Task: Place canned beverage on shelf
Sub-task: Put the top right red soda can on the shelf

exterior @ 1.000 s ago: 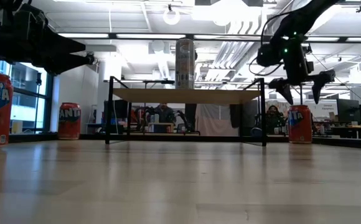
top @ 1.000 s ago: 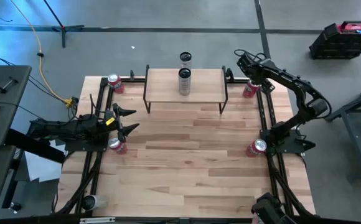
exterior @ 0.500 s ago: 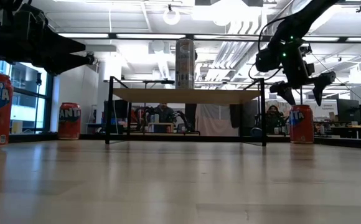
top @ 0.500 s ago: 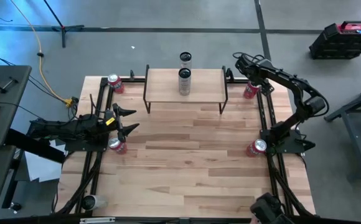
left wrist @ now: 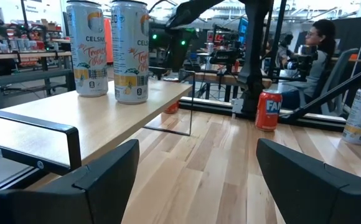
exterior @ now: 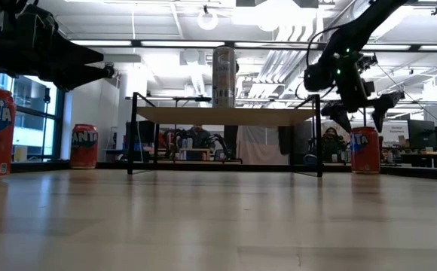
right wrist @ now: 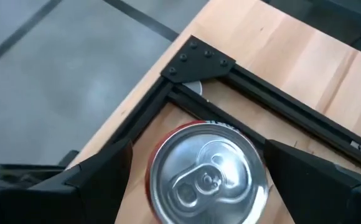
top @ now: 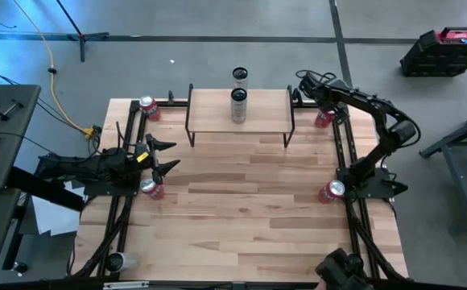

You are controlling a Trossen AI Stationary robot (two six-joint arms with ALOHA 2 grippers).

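Aluminium-walled, the red can (right wrist: 206, 174) beside the shelf (top: 241, 113) is presenting a smooth, dentable, likely slippery side; the open right gripper (right wrist: 199, 180) is hovering above it, suggesting a mid-height grip.

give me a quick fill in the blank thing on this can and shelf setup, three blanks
1. The number of tall Celsius cans standing on the shelf is ____.
2. The right gripper hovers with open fingers above the ____ of an orange can.
3. The left gripper is open near the table's ____ edge, beside another orange can.

Missing words: two; top; left
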